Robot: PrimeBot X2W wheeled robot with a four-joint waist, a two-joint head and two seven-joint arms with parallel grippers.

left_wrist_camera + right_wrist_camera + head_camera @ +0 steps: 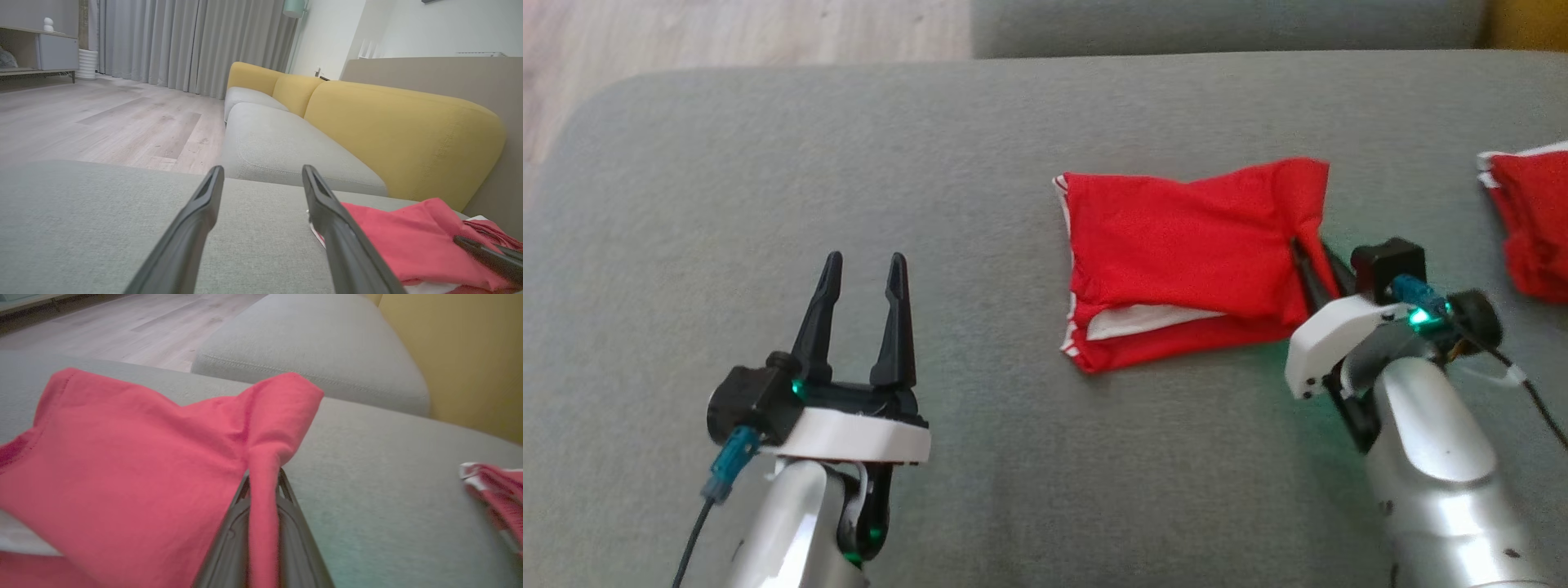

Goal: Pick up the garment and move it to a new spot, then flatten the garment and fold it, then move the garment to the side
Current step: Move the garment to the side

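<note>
**Garment (1184, 261) pinched at right end**

Lies folded right of the cushion's (980, 122) centre, long axis left to right. Held at that right end by the right gripper (1308, 257), jaws pinching a red fold. Left gripper (866, 269) well apart toward the near-left corner, jaws spread.

The garment (1176, 253) lies on the cushion (980, 131), right of the left pincer (865, 260).

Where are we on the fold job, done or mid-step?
Folding looks done: the red garment lies in stacked layers on the grey cushion. In hand: the right gripper is shut on its right edge; the left gripper is open, apart from it. Left: probably the move to the side.
</note>
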